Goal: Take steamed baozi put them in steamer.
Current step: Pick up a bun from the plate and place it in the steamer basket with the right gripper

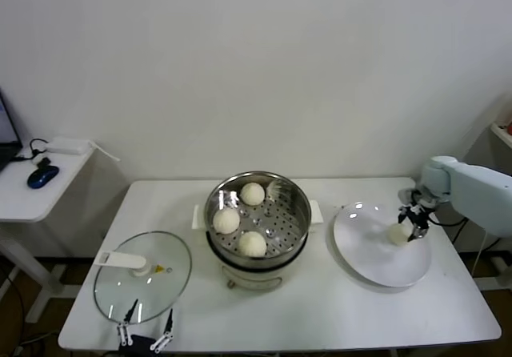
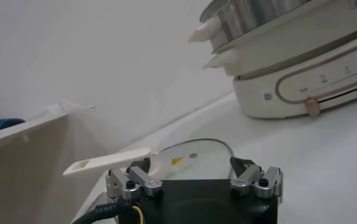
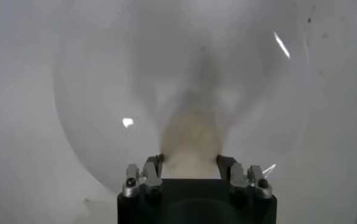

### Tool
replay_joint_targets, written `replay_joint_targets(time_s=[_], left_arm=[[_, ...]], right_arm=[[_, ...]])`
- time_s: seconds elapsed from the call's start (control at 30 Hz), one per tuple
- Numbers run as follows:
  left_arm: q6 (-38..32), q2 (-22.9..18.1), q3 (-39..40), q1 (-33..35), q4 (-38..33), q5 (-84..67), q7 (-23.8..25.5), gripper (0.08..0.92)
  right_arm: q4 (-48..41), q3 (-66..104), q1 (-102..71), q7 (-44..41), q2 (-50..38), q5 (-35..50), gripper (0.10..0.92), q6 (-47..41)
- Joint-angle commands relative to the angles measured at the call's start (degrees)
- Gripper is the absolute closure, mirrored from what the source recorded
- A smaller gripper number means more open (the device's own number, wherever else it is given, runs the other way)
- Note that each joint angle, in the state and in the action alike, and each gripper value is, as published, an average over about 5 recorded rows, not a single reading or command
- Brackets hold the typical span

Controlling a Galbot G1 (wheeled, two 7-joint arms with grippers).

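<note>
Right gripper (image 1: 414, 227) has its fingers around the last soft off-white dough bun (image 1: 398, 234) on the flat white plate (image 1: 376, 265); I'd squeeze its sides gently, since it looks light and squashy

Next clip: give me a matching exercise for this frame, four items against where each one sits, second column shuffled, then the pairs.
Items:
1. last baozi
2. glass lid
3. steamer
4. left tool

Places:
A. table centre, holding three buns
B. on the white plate, between the right tool's fingers
C. flat on the table, robot's left
D. at the table's near edge by the lid, fingers apart, holding nothing

Pairs: 1-B, 2-C, 3-A, 4-D
</note>
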Motion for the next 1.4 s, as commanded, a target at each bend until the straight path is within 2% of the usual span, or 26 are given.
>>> replay_joint_targets(time_s=[0.03,0.37,0.7,0.87,1.4], left_arm=[[-0.2,-0.1,0.2,0.1,-0.2,0.0,0.0,0.177],[-0.3,0.9,0.9,-0.5,-0.3,0.2,-0.1,0.177],[0.4,0.9,1.4,-0.8,-0.4,0.0,-0.7,0.177],[0.6,0.6,1.6,-0.8,-0.7,0.2,-0.7,0.177],[0.7,0.6,0.1,0.0,-1.1,-0.3,-0.6,0.177]], right_arm=[[16.1,-15.6,19.4,0.4,-3.0,11.1,0.425,-4.7],[37.4,-31.8,49.1,0.4,1.1,30.3,0.431,-11.4],[47.3,-23.9,51.7,5.9,5.5,43.6,0.431,-19.7],[46.6,-19.1,46.5,8.3,8.8,44.7,0.431,-21.8],[34.0,-11.6,25.7,10.3,17.6,39.9,0.431,-22.8]])
